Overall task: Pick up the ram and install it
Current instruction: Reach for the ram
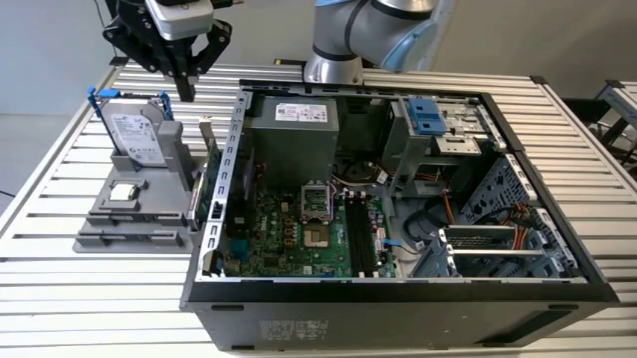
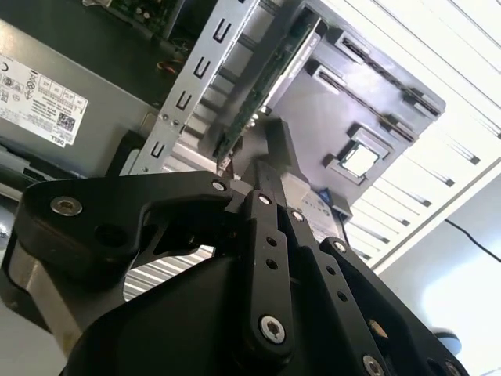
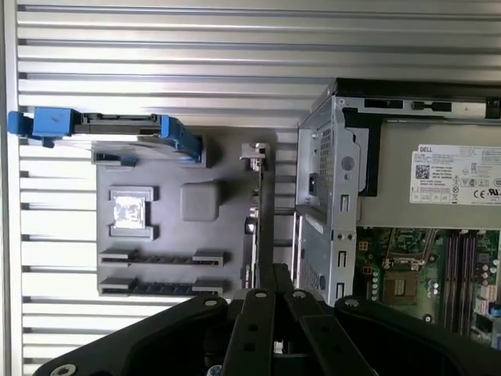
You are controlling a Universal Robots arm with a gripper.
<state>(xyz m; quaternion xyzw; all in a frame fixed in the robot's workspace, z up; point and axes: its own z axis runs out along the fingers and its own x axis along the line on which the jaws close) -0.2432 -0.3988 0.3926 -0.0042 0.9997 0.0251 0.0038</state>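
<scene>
1. My end effector [image 1: 185, 89] points straight down above the grey holder [image 1: 159, 212], fingers pinched narrow, nothing between them.
2. The ram I cannot pick out: the holder's long slots [image 3: 160, 257] look dark and unclear.

Pale slatted metal table [image 1: 80, 298] with 3 things on top.
Carries a grey moulded plastic parts holder [image 1: 100, 244] toward the exterior view's left and a black open-sided desktop computer case [image 1: 398, 321] lying on its side just beside it, toward the exterior view's right. Shows bare slats in front of both. Bears a silver round arm base [image 1: 333, 71] at the far edge, behind the case.
</scene>
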